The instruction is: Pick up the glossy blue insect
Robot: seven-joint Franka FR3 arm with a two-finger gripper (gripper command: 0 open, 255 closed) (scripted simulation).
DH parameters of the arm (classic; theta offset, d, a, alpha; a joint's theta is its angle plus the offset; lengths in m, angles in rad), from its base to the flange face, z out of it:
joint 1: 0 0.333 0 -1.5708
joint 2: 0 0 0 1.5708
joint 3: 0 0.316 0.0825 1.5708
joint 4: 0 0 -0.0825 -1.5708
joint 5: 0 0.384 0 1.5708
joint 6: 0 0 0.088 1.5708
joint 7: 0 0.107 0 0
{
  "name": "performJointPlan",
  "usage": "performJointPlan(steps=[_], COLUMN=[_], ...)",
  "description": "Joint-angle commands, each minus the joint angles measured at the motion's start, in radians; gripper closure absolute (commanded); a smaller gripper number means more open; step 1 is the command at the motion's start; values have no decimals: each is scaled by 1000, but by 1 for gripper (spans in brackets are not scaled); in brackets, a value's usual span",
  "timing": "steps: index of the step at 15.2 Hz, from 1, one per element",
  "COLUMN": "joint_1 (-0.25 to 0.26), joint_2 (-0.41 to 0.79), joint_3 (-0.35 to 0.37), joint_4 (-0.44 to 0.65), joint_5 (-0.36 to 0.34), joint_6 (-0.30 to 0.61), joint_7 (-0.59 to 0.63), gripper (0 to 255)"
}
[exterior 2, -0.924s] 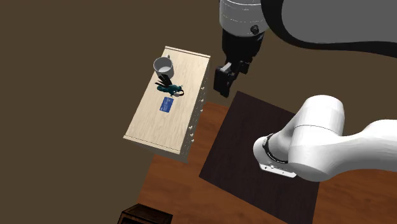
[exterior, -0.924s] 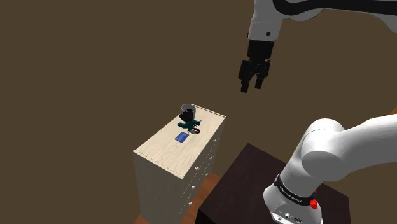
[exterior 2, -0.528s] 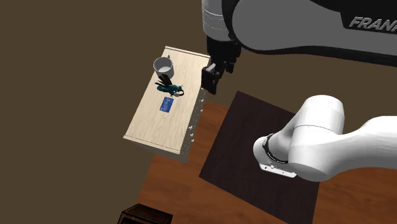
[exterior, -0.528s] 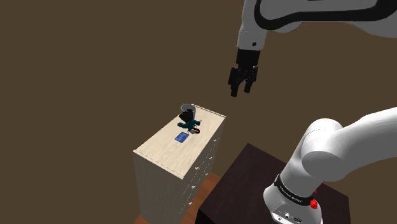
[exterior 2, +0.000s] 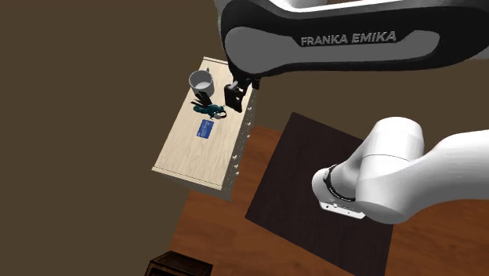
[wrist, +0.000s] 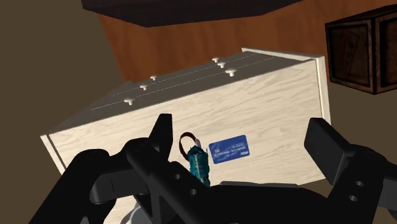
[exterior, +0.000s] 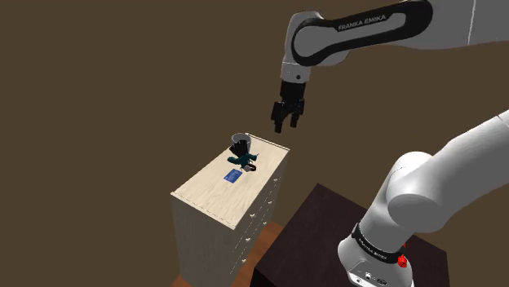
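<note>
As the arm swung toward the shoulder view's left, the gripper (exterior: 285,121), fingers spread and empty, came to hang over the drawer-side edge of the pale wooden dresser (exterior: 214,194). Just beyond it, the glossy blue-green insect (wrist: 200,163) lay on the dresser top between a cup (exterior 2: 201,81) and a blue card (wrist: 229,149). The approach looked nearly lined up, with the descent not yet made.

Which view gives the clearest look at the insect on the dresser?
The second exterior view: the teal insect lies whole, between cup and blue card. Wrist view: nearer, partly behind the gripper. Shoulder view: overlapping the cup.
</note>
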Motion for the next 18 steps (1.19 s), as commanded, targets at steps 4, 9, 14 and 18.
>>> performJointPlan(steps=[4, 9, 14, 18], joint_1=[10, 18, 16, 7], joint_2=[178, 369, 564, 706], joint_3=[-28, -44, -45, -35], joint_4=[45, 131, 250, 359], joint_5=[15, 50, 97, 131], joint_6=[145, 258, 340, 378], joint_7=[-76, -154, -232, -283], gripper=[0, 0, 0, 0])
